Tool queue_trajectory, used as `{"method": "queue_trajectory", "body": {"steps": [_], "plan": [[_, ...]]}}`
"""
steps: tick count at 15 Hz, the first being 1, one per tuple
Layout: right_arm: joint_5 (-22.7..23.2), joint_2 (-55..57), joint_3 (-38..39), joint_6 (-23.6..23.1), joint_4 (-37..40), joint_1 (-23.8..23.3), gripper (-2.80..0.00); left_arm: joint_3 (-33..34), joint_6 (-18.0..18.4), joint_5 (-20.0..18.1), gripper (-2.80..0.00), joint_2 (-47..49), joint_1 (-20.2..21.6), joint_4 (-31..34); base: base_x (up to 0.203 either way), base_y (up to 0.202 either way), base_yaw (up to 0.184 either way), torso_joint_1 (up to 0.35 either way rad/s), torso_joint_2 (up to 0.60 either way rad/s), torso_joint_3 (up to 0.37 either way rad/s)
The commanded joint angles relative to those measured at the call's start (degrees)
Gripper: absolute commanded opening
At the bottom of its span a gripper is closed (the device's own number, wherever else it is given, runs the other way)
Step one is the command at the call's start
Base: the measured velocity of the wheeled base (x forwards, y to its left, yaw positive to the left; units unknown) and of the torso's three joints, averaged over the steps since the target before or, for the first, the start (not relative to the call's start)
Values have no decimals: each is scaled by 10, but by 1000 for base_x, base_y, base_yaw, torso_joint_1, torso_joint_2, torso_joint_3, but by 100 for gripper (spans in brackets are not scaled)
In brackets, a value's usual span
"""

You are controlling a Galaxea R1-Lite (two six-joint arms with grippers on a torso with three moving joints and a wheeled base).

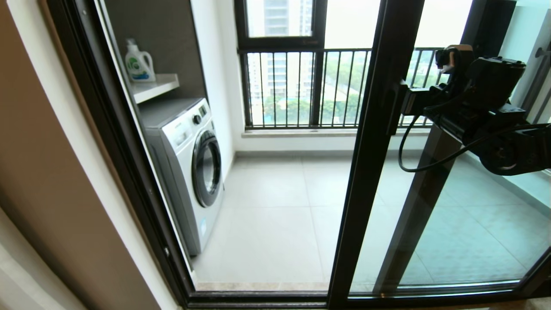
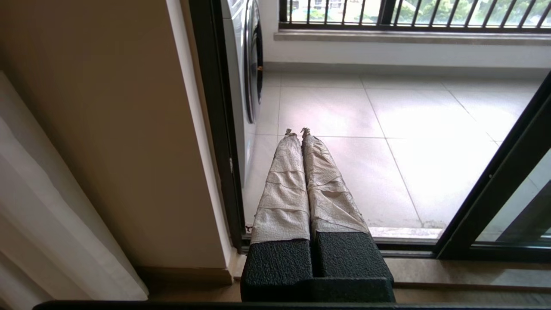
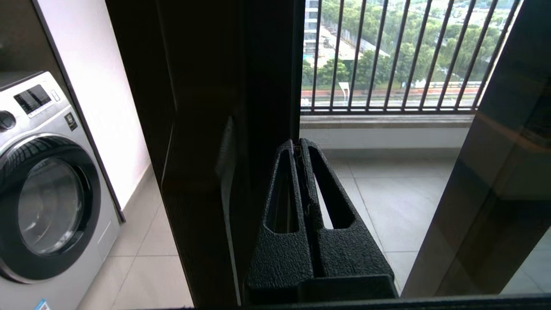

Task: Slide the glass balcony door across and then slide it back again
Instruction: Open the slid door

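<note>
Midway across its track, the glass balcony door (image 1: 430,215) stands partly open, its leading black upright (image 1: 370,142) dividing the doorway, with the open gap to the left and the glazed panel to the right. At the right of the scene, the right gripper (image 3: 300,144) presses its clenched fingers against the inner edge of that upright, beside the small latch handle (image 1: 394,110), holding nothing and apparently only pushing. Low at the near left of the opening, the left gripper (image 2: 298,131) hangs idle above the threshold, its cloth-wrapped fingers pressed together on nothing. Beyond the glass sit a washing machine (image 1: 189,168) against the left wall, a detergent bottle (image 1: 138,62) on the shelf above it, and the railing bars (image 1: 301,86) of the far window. The risk appears to lie in the contact itself: with only closed fingertips bearing on glossy metal, the gripper could slip off the upright or skid onto the glass, stalling the slide. A push angled off the track's line might also bind the panel, and a door sent leftward could meet the idle left arm waiting in the gap.
</note>
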Motion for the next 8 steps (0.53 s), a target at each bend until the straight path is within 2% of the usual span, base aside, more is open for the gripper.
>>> {"method": "queue_trajectory", "body": {"steps": [1, 5, 8], "plan": [[0, 0, 1, 0, -4, -3, -280, 0, 0, 0, -280, 1, 0, 0, 0, 0, 0, 0, 0, 0], [-1, -23, -2, -2, -16, 11, -280, 0, 0, 0, -280, 1, 0, 0, 0, 0, 0, 0, 0, 0], [-3, -55, -2, -2, -19, 59, -280, 0, 0, 0, -280, 1, 0, 0, 0, 0, 0, 0, 0, 0]]}}
